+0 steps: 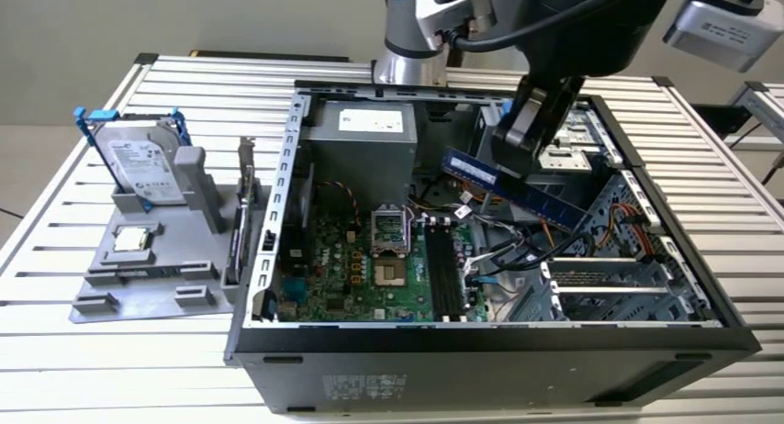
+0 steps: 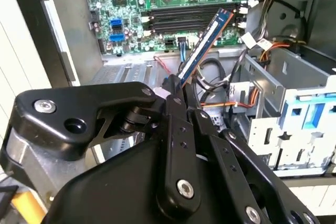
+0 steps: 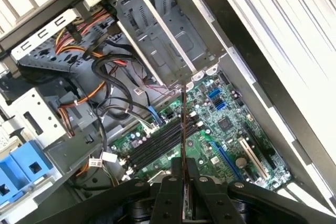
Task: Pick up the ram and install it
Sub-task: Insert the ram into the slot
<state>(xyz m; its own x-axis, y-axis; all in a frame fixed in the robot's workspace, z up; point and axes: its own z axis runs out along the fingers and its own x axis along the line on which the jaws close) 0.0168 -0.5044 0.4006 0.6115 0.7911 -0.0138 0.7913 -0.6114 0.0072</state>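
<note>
My black fingers (image 3: 193,169) are gripping one end of the long, thin, dark blue ram (image 1: 515,190), pinching it between them. In the second wrist view the ram (image 2: 207,38) is reaching out from the fingers (image 2: 176,100) towards the board. In the first wrist view it (image 3: 183,124) is showing edge-on as a thin line. The ram is hanging tilted in the air inside the open black computer case (image 1: 490,337), over a tangle of cables. It is sitting towards the exterior view's right of the long black memory slots (image 1: 443,277) on the green motherboard (image 1: 355,259) and is touching neither. Towards the exterior view's left, a silver hard drive in a blue frame (image 1: 141,162) and a small square silver processor chip (image 1: 131,240) are resting on a grey holder (image 1: 147,291). The holder is lying on the slatted metal surface (image 1: 98,369), beside the case.
</note>
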